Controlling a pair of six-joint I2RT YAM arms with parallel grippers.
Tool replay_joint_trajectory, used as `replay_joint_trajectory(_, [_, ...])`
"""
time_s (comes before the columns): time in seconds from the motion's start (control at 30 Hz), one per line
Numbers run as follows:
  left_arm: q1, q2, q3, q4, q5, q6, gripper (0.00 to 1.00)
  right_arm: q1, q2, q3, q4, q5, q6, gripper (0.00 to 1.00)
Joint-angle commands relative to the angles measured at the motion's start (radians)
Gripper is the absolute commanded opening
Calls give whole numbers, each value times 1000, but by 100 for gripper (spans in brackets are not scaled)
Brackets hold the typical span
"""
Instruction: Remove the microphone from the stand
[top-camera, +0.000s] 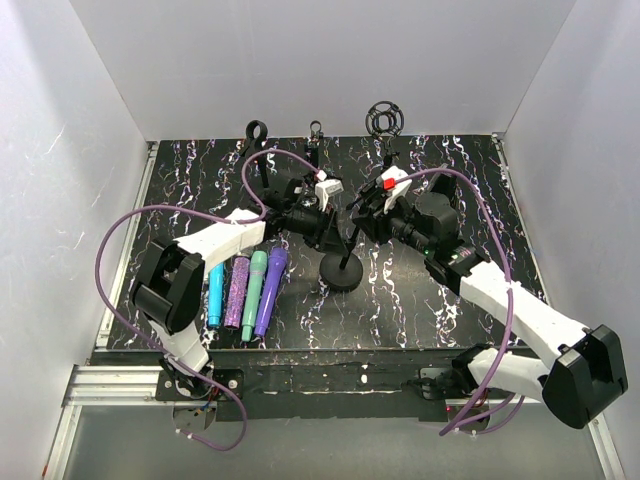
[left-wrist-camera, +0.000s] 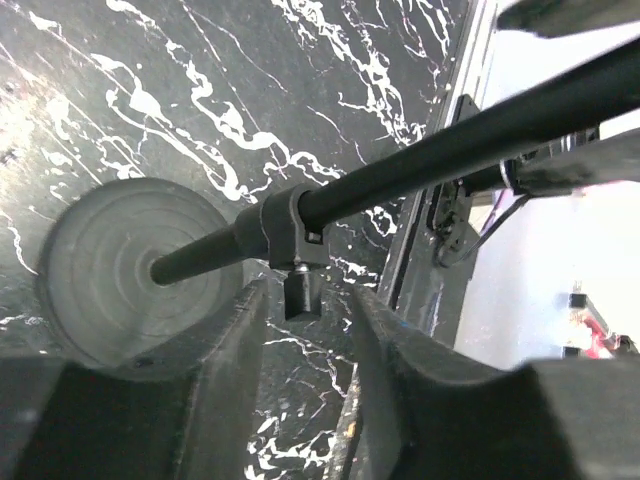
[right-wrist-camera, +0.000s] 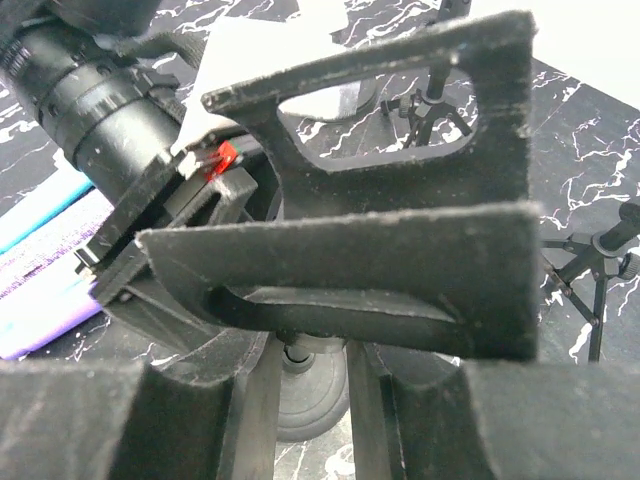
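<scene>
The black stand has a round base (top-camera: 343, 273) (left-wrist-camera: 105, 270) and a thin pole (left-wrist-camera: 440, 150) that leans up towards both grippers. My left gripper (top-camera: 328, 220) (left-wrist-camera: 303, 305) is open a little. Its fingers (left-wrist-camera: 240, 340) sit on either side of the small knob (left-wrist-camera: 300, 295) under the pole's collar (left-wrist-camera: 288, 228), with a gap on each side. My right gripper (top-camera: 368, 208) (right-wrist-camera: 310, 345) is shut on the stand's black clip (right-wrist-camera: 400, 200) at the top of the pole. I see no microphone in the clip. Several coloured microphones (top-camera: 247, 290) lie flat left of the base.
Three other small stands (top-camera: 257, 135) (top-camera: 316, 133) (top-camera: 385, 120) stand along the back edge of the black marbled table (top-camera: 450, 180). White walls close in the sides and back. Purple cables loop from both arms.
</scene>
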Motion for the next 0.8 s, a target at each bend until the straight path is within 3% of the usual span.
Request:
replay_joint_trajectory(0.0, [15, -51, 80, 0, 33, -29, 45, -6, 17, 62, -21, 27, -60, 1])
replay_joint_trajectory(0.1, [19, -68, 123, -57, -45, 6, 59, -5, 25, 70, -7, 33, -72, 1])
replay_joint_trajectory(0.23, [36, -122, 147, -103, -59, 54, 64, -5, 29, 74, 9, 35, -97, 1])
replay_joint_trajectory(0.53, [44, -292, 127, -207, -143, 204, 68, -2, 62, 129, -20, -71, -160, 1])
replay_joint_trajectory(0.77, [79, -349, 124, -247, -168, 319, 68, 21, 109, 171, -31, -36, -209, 1])
